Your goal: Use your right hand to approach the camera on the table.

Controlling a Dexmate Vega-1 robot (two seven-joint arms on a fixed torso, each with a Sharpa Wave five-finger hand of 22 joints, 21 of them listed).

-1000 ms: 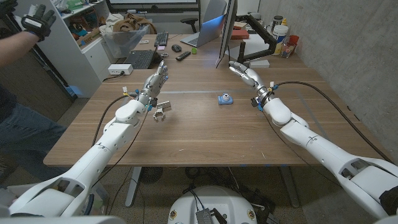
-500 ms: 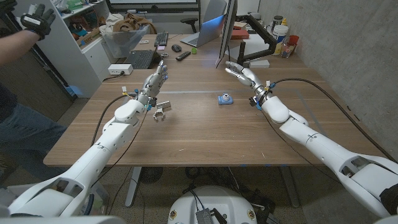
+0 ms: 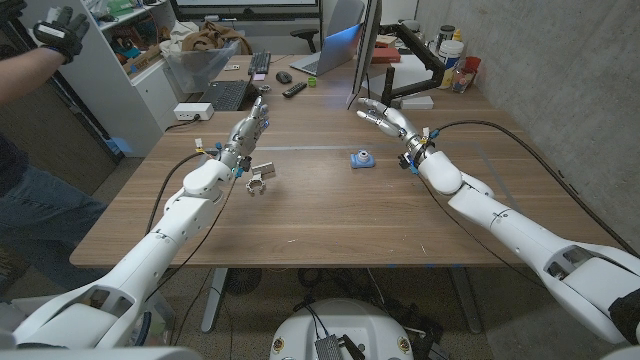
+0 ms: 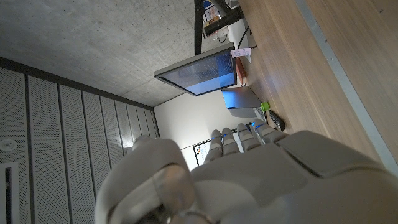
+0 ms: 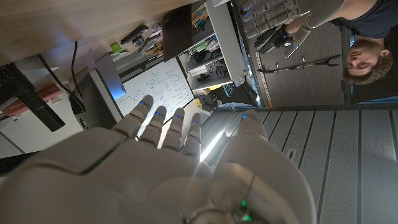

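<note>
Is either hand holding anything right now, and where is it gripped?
Nothing is held. The right hand hovers open beyond the blue camera; the left hand is open too.

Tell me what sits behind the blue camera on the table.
Behind the blue camera runs a pale strip across the table; farther back stands a monitor, seen edge-on. The right hand hovers open behind it, to its right.

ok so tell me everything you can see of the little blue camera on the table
The blue camera is a small, rounded, plastic-looking body with a paler round lens facing up toward the head view. It sits on the wooden table near the middle, nothing touching it. The right hand hangs behind it and slightly to its right, fingers spread, holding nothing.
</note>
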